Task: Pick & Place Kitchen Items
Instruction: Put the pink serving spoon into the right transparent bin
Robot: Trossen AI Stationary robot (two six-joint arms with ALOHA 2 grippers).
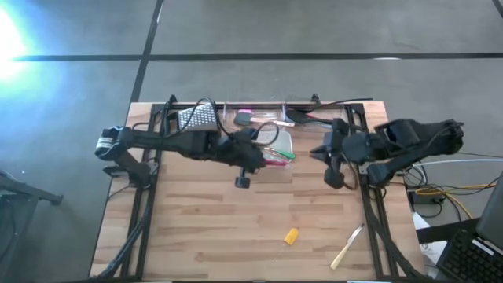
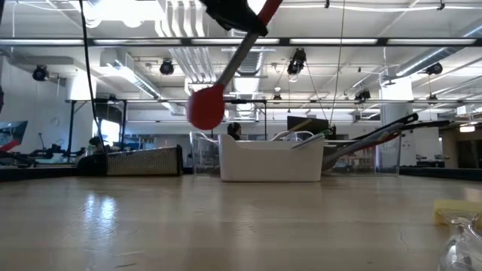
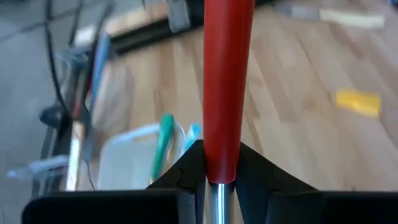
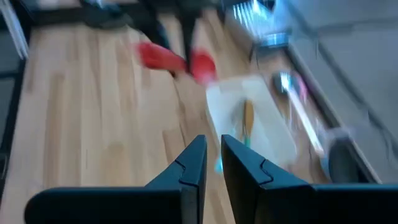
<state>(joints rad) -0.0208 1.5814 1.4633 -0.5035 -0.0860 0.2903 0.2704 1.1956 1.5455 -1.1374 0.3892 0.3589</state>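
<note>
Above the white tray (image 1: 277, 161), mid-surface: left gripper (image 3: 221, 177), fingers clamped on the handle of a red spatula (image 2: 205, 107), which hangs clear of the wood with its head lowest.
Right of the tray: right gripper (image 4: 214, 163), moving, fingers nearly together and holding nothing.
Tray contents: several utensils, green and orange handles showing.
Back edge: grater (image 1: 196, 118) and clear bins holding long-handled utensils.
Near edge: yellow piece (image 1: 291, 235) and pale-handled knife (image 1: 346, 247), lying loose and well apart from both arms.
Step in hand, by judgement: carrying the spatula, lifted and not yet set down.
Next move calls for: passing it to the right gripper, then releasing.
</note>
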